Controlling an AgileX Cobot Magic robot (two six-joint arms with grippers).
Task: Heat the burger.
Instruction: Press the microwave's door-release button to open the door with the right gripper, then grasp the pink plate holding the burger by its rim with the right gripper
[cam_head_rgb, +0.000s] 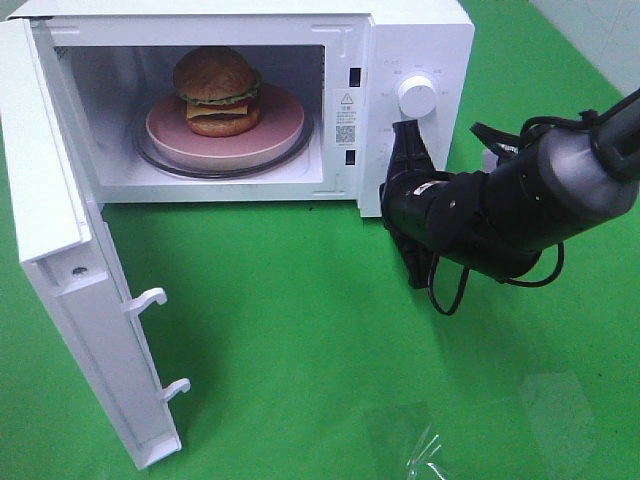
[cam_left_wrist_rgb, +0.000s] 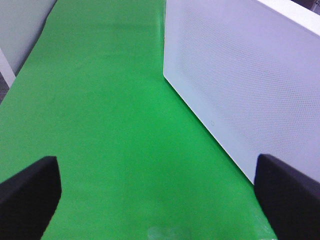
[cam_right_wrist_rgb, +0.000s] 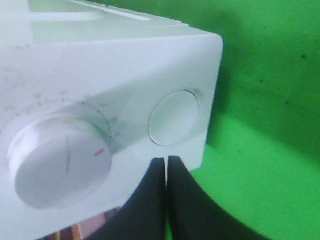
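1. From the high camera, the microwave sits toward 12 o'clock on the green desk. Its door is swung out toward 8 o'clock. The burger is inside the cavity at about 11 o'clock. It stands upright on a pink plate, which lies on the glass turntable. At 2 o'clock the right pincer points at the control panel, just under the dial. The left arm is out of this view.
2. From the left wrist, the left pincer is spread wide and holds nothing. It hangs over bare desk, and the door's dotted white outer face rises close beside it.
3. From the right wrist, the right pincer is pressed shut and empty. Its tips are just by the round button, near the dial. I cannot tell whether they touch the panel.
4. The burger looks light and soft. It is a loose stack of bun, lettuce, cheese and patty, so a squeeze would likely crush it or slide the layers. If it has to move, I would take the stiff plate by its rim, though the smooth rim may be slippery. As things lie, closing the door and turning the dial seem to be what is left.
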